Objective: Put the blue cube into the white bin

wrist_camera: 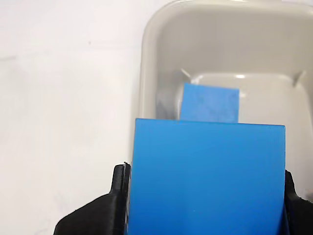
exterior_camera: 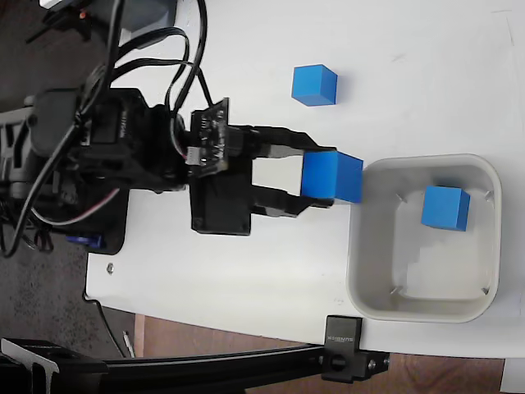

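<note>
Between pincer [exterior_camera: 316,182] fingers, blue cube [exterior_camera: 332,176]

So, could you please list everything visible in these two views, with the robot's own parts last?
blue cube: one, bright blue, clamped between the gripper's fingers at the bin's left rim in the fixed view.
second blue cube: one, blue, on the floor inside the bin.
third blue cube: one, blue, on the table above the arm in the fixed view.
white bin: one, off-white, right side of the table.
table: one, white.
black clamp: one, bottom table edge.
gripper: one, black, shut on the blue cube.
</note>
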Available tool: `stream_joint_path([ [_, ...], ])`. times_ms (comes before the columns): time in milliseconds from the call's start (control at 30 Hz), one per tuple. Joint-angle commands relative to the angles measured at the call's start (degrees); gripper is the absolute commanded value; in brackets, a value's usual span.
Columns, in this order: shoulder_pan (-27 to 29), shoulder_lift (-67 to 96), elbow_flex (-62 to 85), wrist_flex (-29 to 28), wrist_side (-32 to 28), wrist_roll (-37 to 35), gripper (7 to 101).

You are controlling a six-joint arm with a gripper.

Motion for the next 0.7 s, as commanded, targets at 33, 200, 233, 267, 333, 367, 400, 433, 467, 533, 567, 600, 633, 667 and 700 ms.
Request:
stream_joint_path([
  [33,2.46,-4.48,-10.99,0.18,-3.34,-1.05,53.8],
  [200,4.57,-11.43,-20.65,4.13,-4.22,-2.64,53.8],
  [233,5.10,-12.22,-21.71,4.57,-4.39,-2.90,53.8],
  [267,5.36,-12.66,-22.06,4.66,-4.39,-3.08,57.8],
  [333,5.62,-12.92,-22.50,4.92,-4.04,-3.60,72.3],
  [367,5.62,-12.92,-22.68,5.27,-3.25,-3.78,80.4],
  [400,5.45,-12.92,-22.76,5.63,-2.46,-4.04,83.3],
  [433,5.45,-12.74,-22.85,6.06,-1.85,-4.31,84.4],
  [467,5.45,-12.57,-22.94,6.42,-1.32,-4.66,84.9],
  [533,5.54,-11.87,-22.94,7.47,-0.44,-5.19,86.3],
  [567,5.54,-11.43,-22.94,8.00,0.00,-5.45,87.6],
  [600,5.45,-10.99,-22.85,8.53,0.26,-5.71,90.1],
  [633,5.19,-10.37,-22.50,8.88,0.53,-5.80,93.3],
  [667,4.83,-9.58,-21.88,9.14,0.70,-5.89,96.2],
  [700,4.48,-8.53,-20.83,9.14,0.79,-5.89,99.2],
])
